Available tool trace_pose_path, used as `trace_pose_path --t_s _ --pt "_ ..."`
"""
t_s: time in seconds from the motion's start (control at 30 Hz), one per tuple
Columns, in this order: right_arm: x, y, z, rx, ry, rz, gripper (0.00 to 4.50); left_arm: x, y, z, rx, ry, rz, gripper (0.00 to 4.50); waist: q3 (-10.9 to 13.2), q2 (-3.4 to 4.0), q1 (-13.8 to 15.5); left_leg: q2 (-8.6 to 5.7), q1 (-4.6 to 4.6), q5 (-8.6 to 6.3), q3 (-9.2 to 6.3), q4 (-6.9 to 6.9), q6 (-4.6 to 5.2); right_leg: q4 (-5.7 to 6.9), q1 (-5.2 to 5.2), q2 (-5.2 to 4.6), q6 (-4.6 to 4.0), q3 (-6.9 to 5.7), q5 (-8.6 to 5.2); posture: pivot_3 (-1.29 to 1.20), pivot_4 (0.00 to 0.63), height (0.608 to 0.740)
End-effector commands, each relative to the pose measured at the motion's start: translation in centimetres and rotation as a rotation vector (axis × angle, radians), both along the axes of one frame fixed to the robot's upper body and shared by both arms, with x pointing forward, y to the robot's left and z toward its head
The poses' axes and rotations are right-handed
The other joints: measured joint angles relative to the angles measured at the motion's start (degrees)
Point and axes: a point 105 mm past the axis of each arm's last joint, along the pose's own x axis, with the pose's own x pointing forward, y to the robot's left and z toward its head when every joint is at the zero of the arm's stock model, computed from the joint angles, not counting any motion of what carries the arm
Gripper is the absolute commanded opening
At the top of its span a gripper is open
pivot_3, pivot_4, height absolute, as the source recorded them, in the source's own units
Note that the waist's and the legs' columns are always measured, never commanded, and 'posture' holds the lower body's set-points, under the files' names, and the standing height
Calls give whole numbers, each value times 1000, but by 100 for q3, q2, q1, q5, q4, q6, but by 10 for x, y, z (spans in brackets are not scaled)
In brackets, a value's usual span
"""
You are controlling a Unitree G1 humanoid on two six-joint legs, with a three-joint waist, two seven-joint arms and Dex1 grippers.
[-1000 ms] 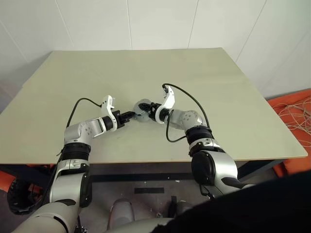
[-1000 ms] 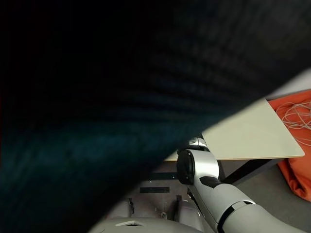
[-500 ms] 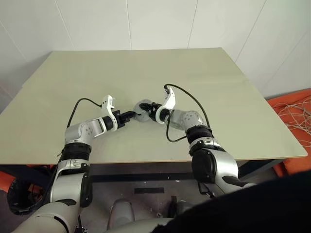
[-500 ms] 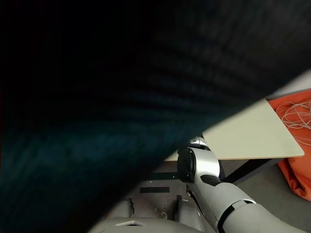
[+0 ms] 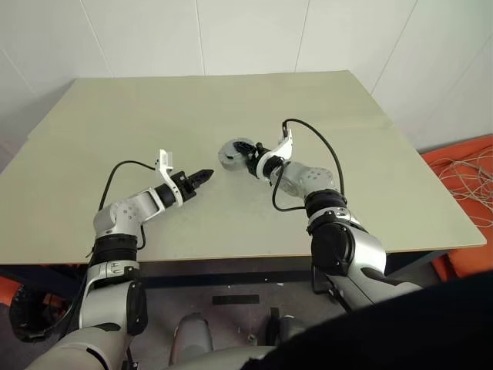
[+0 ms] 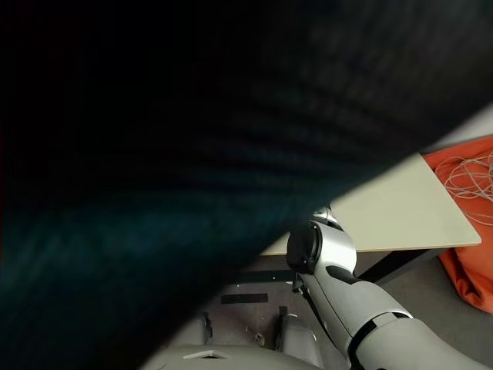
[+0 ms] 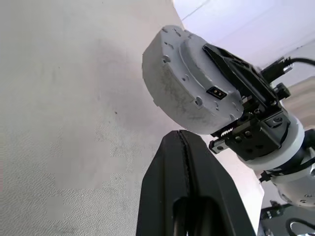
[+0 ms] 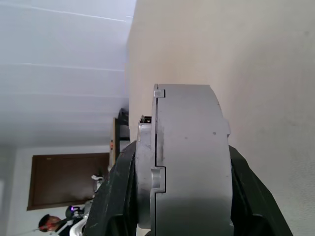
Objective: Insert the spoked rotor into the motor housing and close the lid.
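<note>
Worktop: pale beige rectangular board (image 5: 139, 131); nothing else of the task lies on it that I can make out.
Motor housing: short round grey metal casing (image 5: 231, 153), seen from the head camera at about 12 o'clock of the board's centre, lifted clear of the surface. In the right wrist view it is edge-on (image 8: 189, 157), with a seam running across its thickness.
Lid: judged to be the thinner grey disc layer (image 8: 146, 167) lying flush against the housing; the seam looks shut, so the casing reads as closed.
Spoked rotor: cannot be seen; presumably inside the closed casing, but that is a judgement only.
Right gripper (image 5: 248, 156): black jaws part-open and clamped across the housing's two flat faces, one finger (image 8: 246, 196) on each side.
Left gripper (image 5: 206, 176): black jaws pressed fully together, holding nothing; at about 8 o'clock of the housing, near it but apart.
Step in hand: judged the final check or set-down of the closed unit.
How to do it well: keep the clamp square across both faces so the seam stays shut; lower the casing flat, not on its edge, as it would roll; free the jaws only once it rests.
Risk: a tilted grip could pry the lid open.
</note>
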Motion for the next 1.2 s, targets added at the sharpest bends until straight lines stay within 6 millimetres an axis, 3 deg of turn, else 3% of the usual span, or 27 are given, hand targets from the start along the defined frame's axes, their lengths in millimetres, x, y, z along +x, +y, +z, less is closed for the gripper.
trace_pose_path --t_s 0.03,0.13,0.27,0.5,0.7,0.83,1.13,1.2 --pt "9 2 52 112 -112 5 2079 11 13 27 -126 -95 113 0 0 0 2 0 0 0 0 1 0 0 0 0 0 0 0 0 0 740" --pt "9 -2 67 159 -131 14 2079 18 23 36 -276 -80 193 0 1 -2 4 1 0 -1 0 8 -1 0 0 0 0 0 0 0 0 740" --pt "3 -4 92 216 -170 54 2079 19 19 45 -401 -61 196 0 2 -2 15 0 1 0 0 10 -1 2 0 0 1 0 1 0 0 740" --pt "-5 -13 108 227 -196 48 2079 12 0 51 -546 -21 119 0 2 -3 25 -1 0 1 0 9 1 2 0 0 20 0 12 0 0 740" --pt "-17 -7 122 235 -223 87 2079 7 -17 61 -608 -31 46 0 3 -4 12 0 -2 -5 0 9 -9 2 0 1 25 1 15 0 0 740" --pt "-16 -7 115 202 -204 72 2079 3 -21 68 -648 -58 12 895 3 -5 21 -1 -2 -5 0 9 -11 2 1 1 27 1 16 0 0 740" --pt "-14 -6 94 146 -151 62 2079 1 -16 71 -783 5 -11 3851 3 -5 19 -2 -5 -5 0 10 -14 4 1 1 35 2 20 0 0 740" --pt "-16 -5 96 149 -158 71 2079 3 -13 72 -807 8 -1 3851 3 -5 20 -2 -4 -5 -1 10 -14 4 1 1 37 2 21 0 0 740"
